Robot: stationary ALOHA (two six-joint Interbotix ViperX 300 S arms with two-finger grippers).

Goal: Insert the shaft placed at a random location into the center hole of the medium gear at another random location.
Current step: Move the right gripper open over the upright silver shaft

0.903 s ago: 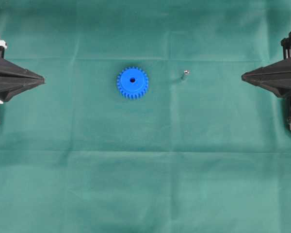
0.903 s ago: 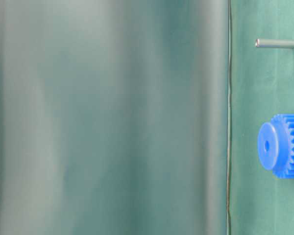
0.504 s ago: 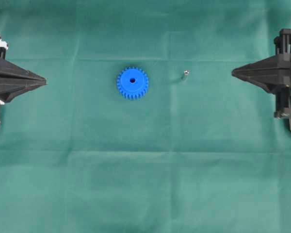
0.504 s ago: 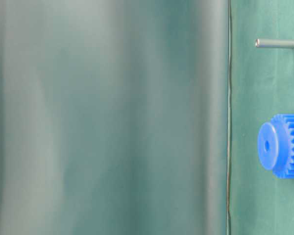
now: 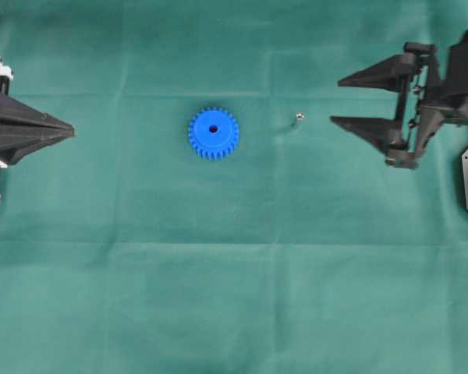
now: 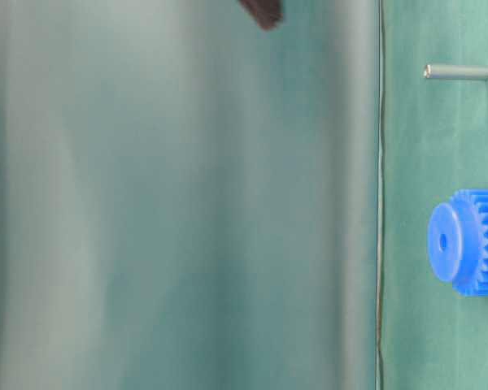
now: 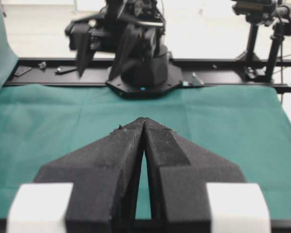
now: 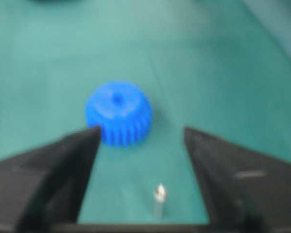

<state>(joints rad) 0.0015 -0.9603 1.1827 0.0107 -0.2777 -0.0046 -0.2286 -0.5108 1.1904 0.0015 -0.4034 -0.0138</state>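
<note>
Silver shaft [image 5: 298, 118] upright just off wide-open right pincer [image 5: 335, 100], left pincer [image 5: 69, 131] closed

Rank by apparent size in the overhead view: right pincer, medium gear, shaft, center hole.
Largest to smallest:
1. right pincer, open
2. medium gear
3. shaft and center hole: both tiny specks here, too close to rank.
The pincer sits nearer the camera, but the gap is plain.

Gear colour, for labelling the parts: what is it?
Bright blue medium gear, clearest in the overhead view.
</note>
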